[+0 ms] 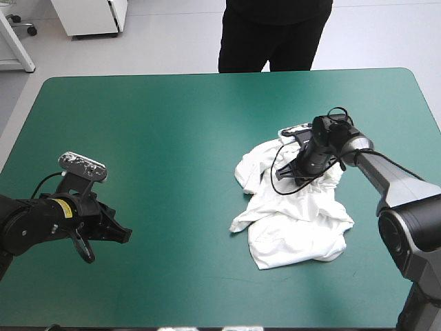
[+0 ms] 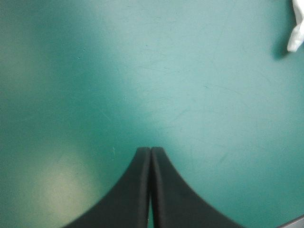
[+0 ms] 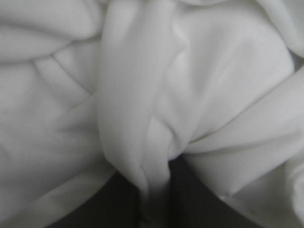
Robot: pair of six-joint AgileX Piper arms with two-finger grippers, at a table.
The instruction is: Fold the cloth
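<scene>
Early step — opening out the heap, no fold made yet. Grips a ridge of the crumpled T-shirt (image 1: pixel 296 221) in the right gripper (image 1: pixel 288 172), black fingers (image 3: pixel 114 209) all but closed on fabric bunched between them. Holds the left gripper (image 2: pixel 150 152) shut and empty over bare teal-green cover (image 1: pixel 172 138), a corner of cloth far ahead. Calls next, probably, for a lift to loosen the heap — then a second grasp from the left.

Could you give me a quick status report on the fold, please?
Left end effector shut, empty. Right end effector shut on crumpled T-shirt. No obstacles seen.
</scene>
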